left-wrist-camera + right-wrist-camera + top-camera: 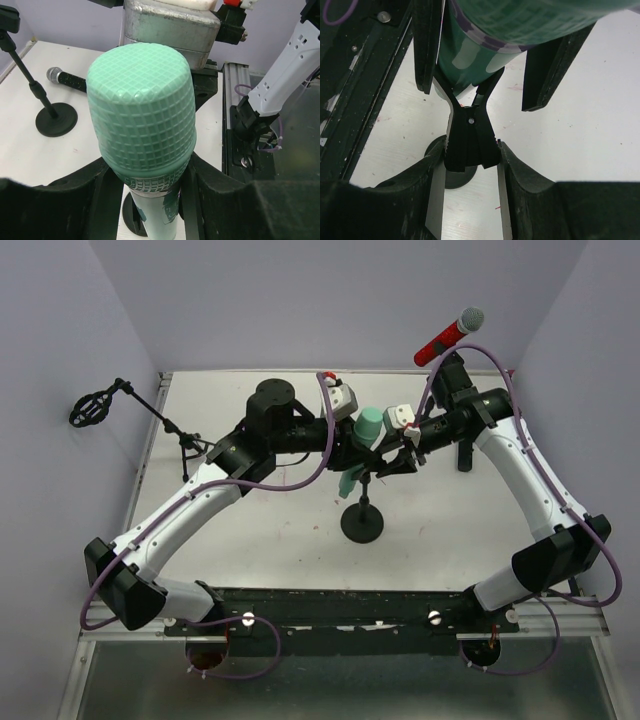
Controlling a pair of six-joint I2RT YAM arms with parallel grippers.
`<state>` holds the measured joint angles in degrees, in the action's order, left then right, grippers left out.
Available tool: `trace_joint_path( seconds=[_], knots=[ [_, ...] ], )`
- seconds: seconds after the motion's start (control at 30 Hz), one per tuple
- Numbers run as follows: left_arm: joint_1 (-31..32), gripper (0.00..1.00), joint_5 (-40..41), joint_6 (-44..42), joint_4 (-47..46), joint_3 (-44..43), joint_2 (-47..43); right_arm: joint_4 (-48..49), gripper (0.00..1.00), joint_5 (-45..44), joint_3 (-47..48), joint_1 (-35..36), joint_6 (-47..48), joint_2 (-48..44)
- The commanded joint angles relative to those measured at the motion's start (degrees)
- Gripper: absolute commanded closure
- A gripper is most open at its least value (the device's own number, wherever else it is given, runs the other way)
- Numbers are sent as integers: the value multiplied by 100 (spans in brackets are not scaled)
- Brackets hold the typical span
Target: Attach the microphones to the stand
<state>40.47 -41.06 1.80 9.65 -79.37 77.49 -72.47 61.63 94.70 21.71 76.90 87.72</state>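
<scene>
The mint-green microphone (142, 110) stands steeply with its head up, and its long axis runs down into the fork of the clip (469, 125) on the middle stand (362, 523). The left gripper (150, 172) is clamped on its body just above the clip, and the right gripper (470, 150) squeezes the clip's two handles just below the fork. By my judgement the left arm, being above the clip, must only hold the body still while the clip closes. How deep the body sits I cannot tell, because the inner side of the fork and the microphone's tail are hidden.
</scene>
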Motion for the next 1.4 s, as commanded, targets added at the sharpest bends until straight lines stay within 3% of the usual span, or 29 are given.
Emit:
trace_joint_path(
  seconds=[0.0, 0.13, 0.4, 0.6, 0.83, 1.07, 1.13, 1.37],
  knots=[
    [22, 100, 590, -145, 11, 396, 178, -329, 88, 552, -127, 219, 27, -150],
    [49, 100, 608, -154, 19, 405, 169, -338, 86, 579, -162, 219, 0, -150],
    [49, 99, 669, -136, 37, 361, 143, -303, 55, 623, -267, 219, -26, -221],
    [49, 91, 748, -57, 116, 256, 117, -242, 42, 640, -390, 228, -61, -291],
    [58, 67, 880, 48, 186, 133, 82, 22, 28, 649, -505, 219, -360, -405],
    [49, 32, 1161, 241, 160, 159, -59, 382, 5, 623, -627, 210, -755, -519],
    [49, 27, 1205, 259, 125, 176, -120, 522, 0, 605, -698, 210, -905, -563],
    [49, 19, 1188, 347, -24, 194, -392, 1015, 1, 500, -935, 105, -1371, -783]
  ],
)
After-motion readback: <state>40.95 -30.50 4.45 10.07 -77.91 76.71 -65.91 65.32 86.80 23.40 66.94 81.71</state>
